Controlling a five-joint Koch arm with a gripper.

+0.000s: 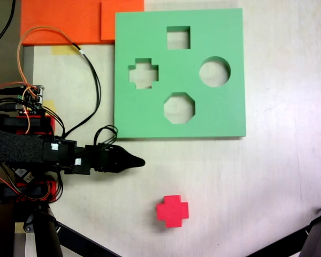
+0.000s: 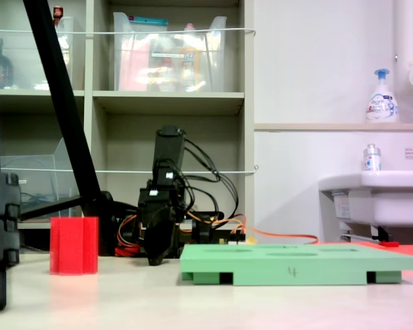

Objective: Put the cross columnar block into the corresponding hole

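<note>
- Your cross columnar block is a small bright red foam piece with a plus-shaped top. It stands upright on the pale tabletop, clear of everything around it; in the second exterior view it shows as a ribbed red column at the left.
- Your corresponding hole is the plus-shaped cutout on the first exterior view's left side of the flat green foam board. It is open, with pale tabletop showing through. The block lies well apart from it, below the board's near edge in the first exterior view.
</note>
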